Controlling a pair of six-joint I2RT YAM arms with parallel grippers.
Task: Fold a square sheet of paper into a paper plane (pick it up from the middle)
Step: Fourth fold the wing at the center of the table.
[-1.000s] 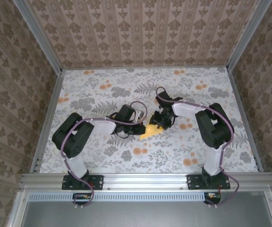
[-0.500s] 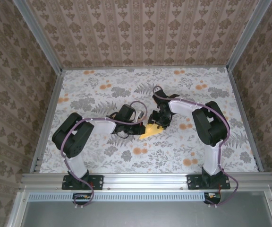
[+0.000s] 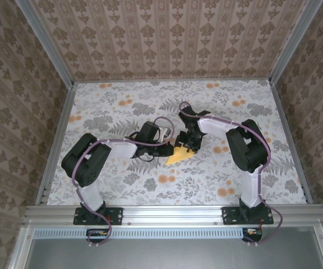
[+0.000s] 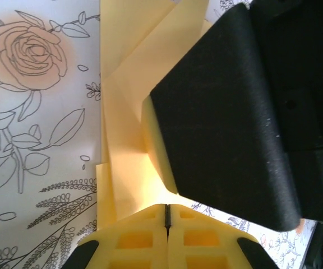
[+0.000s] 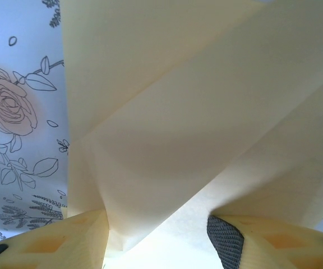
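The square sheet of paper [image 3: 177, 156] lies near the middle of the desk [image 3: 111, 112], on the flowered cloth, between the two arms. It is no longer flat: it is partly folded into a pale-yellow wedge that narrows toward the near left. In the wrist views several creased flaps overlap and some of them stand up off the cloth.

The left end effector [image 4: 167, 216] reaches in from the left, its two yellow fingers pressed together with only a thin dark seam between them. The paper runs right up to those tips. Whether a layer is caught in the seam or the tips merely rest against it, I cannot tell. Just beyond them, a black housing [image 4: 229, 123] of the right arm hangs close over the folded sheet, covering its right part in the left wrist view. A printed rose [image 4: 30, 53] shows on the cloth just left of the paper.

The right end effector [image 5: 158, 241] comes in from the far right and sits over the wide far end of the sheet. Its fingers [image 5: 83, 241] are spread, and a raised fold of paper lies in the gap between them.
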